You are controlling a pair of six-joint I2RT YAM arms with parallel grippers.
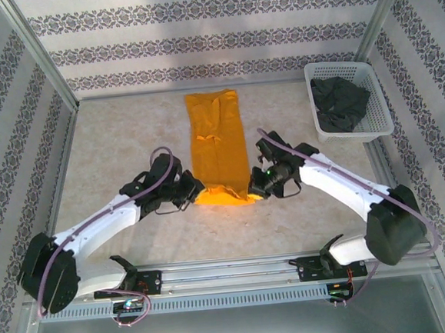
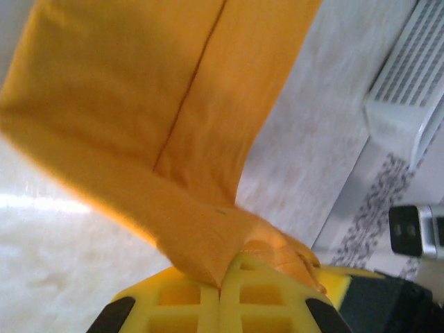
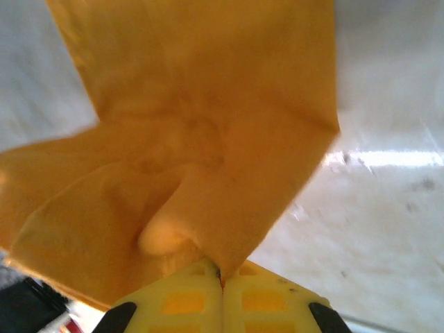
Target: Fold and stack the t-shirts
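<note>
I'd say partway through shirt one. The orange shirt (image 1: 218, 147) lies mid-tabletop (image 1: 128, 143) as a long, narrow, soft strip with its sides folded in. The left pincer (image 1: 196, 193) and right pincer (image 1: 254, 189) are each clamped on a 6 o'clock corner. The grey shirt (image 1: 339, 105) sits crumpled in the white lattice basket (image 1: 338, 66) at 2 o'clock, not folded yet.

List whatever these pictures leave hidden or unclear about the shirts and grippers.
- Top view: the dark t-shirt lies crumpled in the basket, whose walls hide its lower part.
- Top view: the orange t-shirt has its near corners covered by the left gripper and right gripper.
- Wrist views: the frame's top edge cuts off that shirt's far end.
</note>
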